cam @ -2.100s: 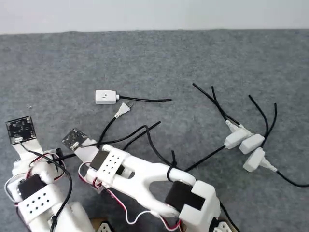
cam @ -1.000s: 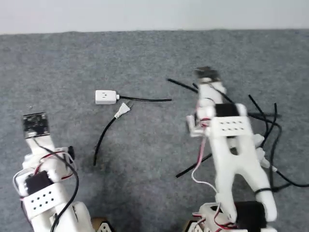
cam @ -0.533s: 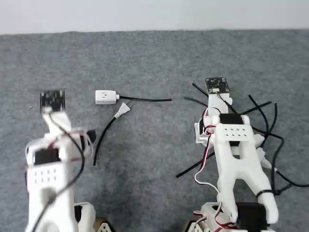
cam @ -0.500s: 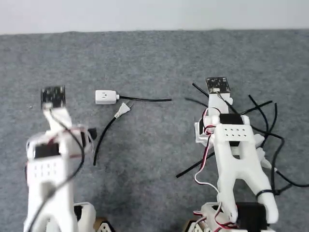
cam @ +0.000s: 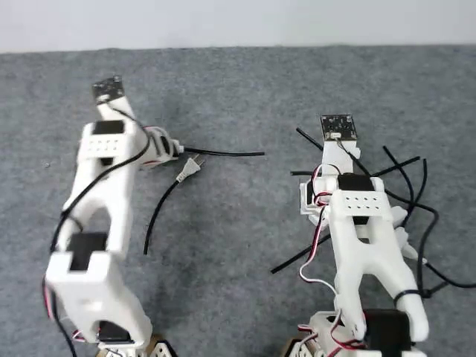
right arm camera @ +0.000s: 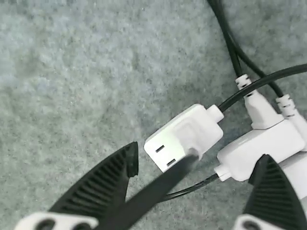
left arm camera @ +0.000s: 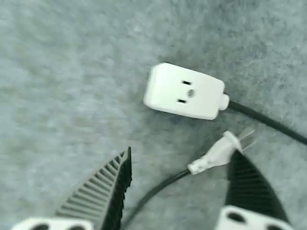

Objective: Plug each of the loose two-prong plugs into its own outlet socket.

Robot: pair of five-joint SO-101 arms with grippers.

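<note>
Your left arm (cam: 104,193) is the closer one, its gripper (left arm camera: 182,158) spread wide. The white socket (left arm camera: 184,91) lies just past the fingertips (left arm camera: 122,167). The loose plug (left arm camera: 220,151) sits between them, hugging one finger, lying diagonal, prongs aimed at the socket's cord, not its slots. Right gripper (right arm camera: 197,163) is spread too, above another socket (right arm camera: 184,134).

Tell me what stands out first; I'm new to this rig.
The left end effector, open, hangs over a white outlet socket with a loose two-prong plug lying beside it. The right end effector, also open, hangs over a tangle of white sockets and black cords.
</note>
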